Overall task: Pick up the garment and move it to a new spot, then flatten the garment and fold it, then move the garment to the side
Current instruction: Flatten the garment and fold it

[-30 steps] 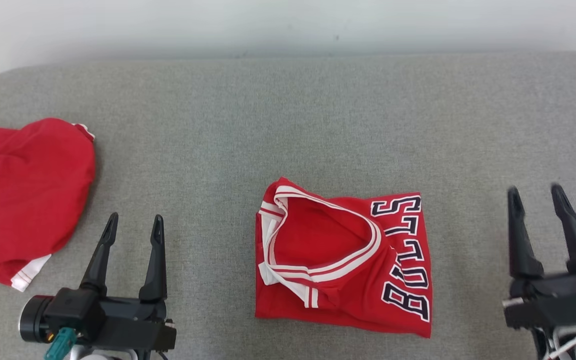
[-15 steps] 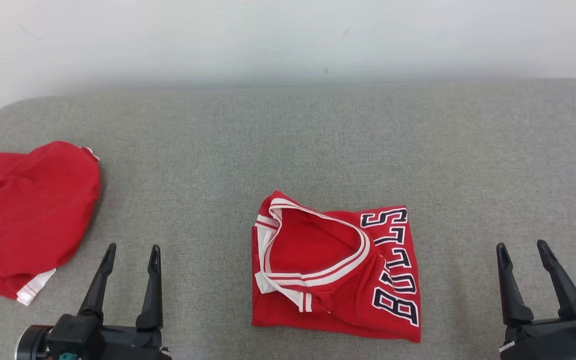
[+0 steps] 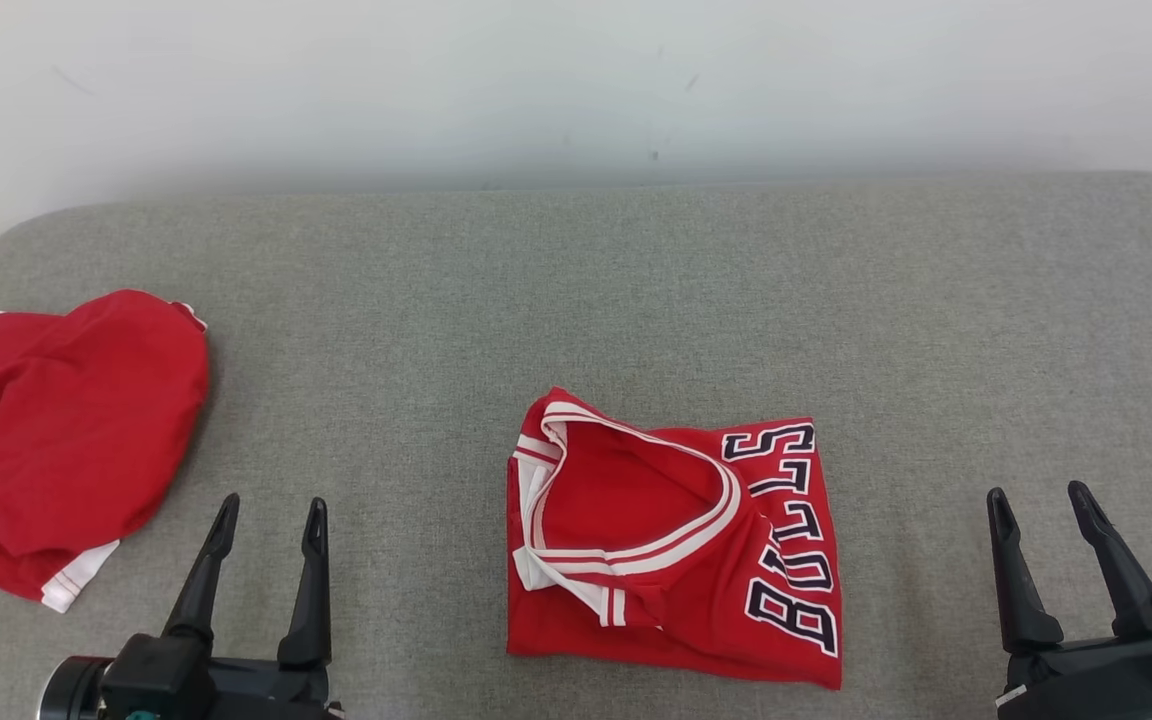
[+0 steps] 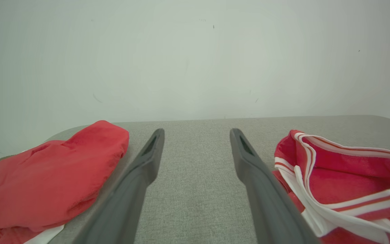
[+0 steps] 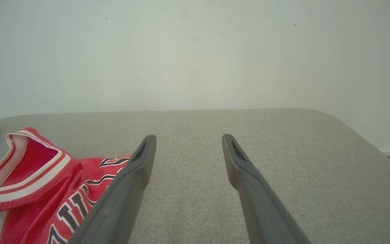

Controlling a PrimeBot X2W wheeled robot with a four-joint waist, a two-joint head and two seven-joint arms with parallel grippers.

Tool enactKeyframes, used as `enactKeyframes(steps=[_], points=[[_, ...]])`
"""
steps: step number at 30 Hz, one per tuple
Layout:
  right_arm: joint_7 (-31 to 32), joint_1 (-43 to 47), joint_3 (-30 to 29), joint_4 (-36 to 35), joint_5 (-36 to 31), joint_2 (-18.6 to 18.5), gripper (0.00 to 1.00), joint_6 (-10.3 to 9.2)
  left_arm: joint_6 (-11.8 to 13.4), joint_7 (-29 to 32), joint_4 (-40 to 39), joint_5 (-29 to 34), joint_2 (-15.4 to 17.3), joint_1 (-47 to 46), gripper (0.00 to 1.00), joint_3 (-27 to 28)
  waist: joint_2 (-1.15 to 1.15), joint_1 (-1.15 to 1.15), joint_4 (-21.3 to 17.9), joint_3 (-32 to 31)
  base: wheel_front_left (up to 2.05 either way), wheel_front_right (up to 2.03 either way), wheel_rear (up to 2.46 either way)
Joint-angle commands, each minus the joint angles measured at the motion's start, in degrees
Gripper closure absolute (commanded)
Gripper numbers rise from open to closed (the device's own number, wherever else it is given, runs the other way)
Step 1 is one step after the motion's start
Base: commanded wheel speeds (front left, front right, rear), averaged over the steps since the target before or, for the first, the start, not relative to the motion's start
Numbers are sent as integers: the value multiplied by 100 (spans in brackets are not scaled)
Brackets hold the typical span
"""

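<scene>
A red sleeveless basketball jersey with white-and-red striped trim and dark, white-edged lettering [image 3: 671, 545] lies folded into a compact, roughly square bundle on the grey fabric-covered tabletop [image 3: 576, 300], close to the near edge and a little right of its middle. Its striped neck opening gapes upward on the bundle's left half, and the lettering runs along the right half. The left pincer [image 3: 272, 503] hangs over the near edge to the left of the jersey, its two long dark fingers spread apart with bare grey fabric between them and nothing in its hold. The right pincer [image 3: 1037, 492] sits over the near edge towards the right corner, clear of the jersey, likewise spread wide and holding nothing. A second red garment with a white hem band [image 3: 61, 430] lies in a loose rumpled heap at the left edge of the tabletop, well apart from the jersey, with the left pincer between the two. A plain pale wall [image 3: 576, 90] rises behind the far edge.
</scene>
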Motion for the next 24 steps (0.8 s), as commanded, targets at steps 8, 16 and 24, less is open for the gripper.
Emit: enactKeyframes(steps=[8, 16, 24], points=[[82, -2, 61, 87, 57, -44, 100, -2, 30, -2, -20, -78, 55, -22, 0, -45, 0, 0, 52, 15, 0, 0, 0], [-13, -387, 781, 496, 177, -124, 100, -2, 52, -3, -43, -108, 46, -126, 0, -108, 0, 0, 222, 158, 0, 0, 0], [-224, -1024, 1660, 1252, 393, -121, 100, -2, 66, -14, 0, -111, 16, -207, 0, -145, 0, 0, 417, 316, 0, 0, 0]])
